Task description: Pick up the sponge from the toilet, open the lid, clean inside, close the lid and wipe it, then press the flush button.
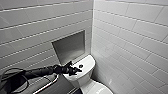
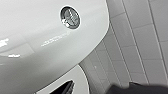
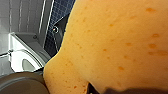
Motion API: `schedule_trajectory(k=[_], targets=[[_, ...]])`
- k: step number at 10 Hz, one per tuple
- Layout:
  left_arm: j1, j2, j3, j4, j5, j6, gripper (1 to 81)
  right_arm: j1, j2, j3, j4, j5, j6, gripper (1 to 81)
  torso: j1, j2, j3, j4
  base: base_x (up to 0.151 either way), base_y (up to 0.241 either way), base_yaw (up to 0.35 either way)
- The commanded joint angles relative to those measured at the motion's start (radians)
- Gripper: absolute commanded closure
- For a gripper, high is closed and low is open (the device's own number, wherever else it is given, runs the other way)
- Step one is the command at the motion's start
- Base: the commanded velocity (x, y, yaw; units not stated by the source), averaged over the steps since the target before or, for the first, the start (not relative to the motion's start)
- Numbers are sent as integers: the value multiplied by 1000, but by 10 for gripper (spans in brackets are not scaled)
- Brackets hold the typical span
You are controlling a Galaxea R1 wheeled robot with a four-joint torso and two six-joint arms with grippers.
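Just beside left gripper (image 1: 77,69), flush button (image 1: 80,66)

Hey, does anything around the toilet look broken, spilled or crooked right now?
Nothing stands out. The toilet is clean and intact, the flush button sits level in the tank top, the left gripper hovers beside it, and the sponge looks whole.

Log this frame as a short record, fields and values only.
setting: white-tiled bathroom corner with wall niche
left gripper: over the tank top, beside the flush button
contact with button: cannot tell
sponge: orange, close before the right wrist camera, away from the toilet
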Motion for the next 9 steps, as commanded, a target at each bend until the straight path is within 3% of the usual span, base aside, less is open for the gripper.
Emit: schedule_trajectory(k=[1,2,3,9], targets=[[-174,7,-28,-24,24,-7,10,6,-20,23,10,-80,-3,811,0,0,0,0,0,0,0],[-180,19,-50,-23,23,-7,10,6,-20,23,12,-80,-3,811,0,0,0,0,0,0,0],[-188,37,-85,-20,21,-5,811,6,-19,23,15,-80,-3,811,0,0,0,0,0,0,0],[-260,186,-300,-4,61,-3,811,9,-11,23,21,-80,-3,811,0,1,0,0,0,0,0]])
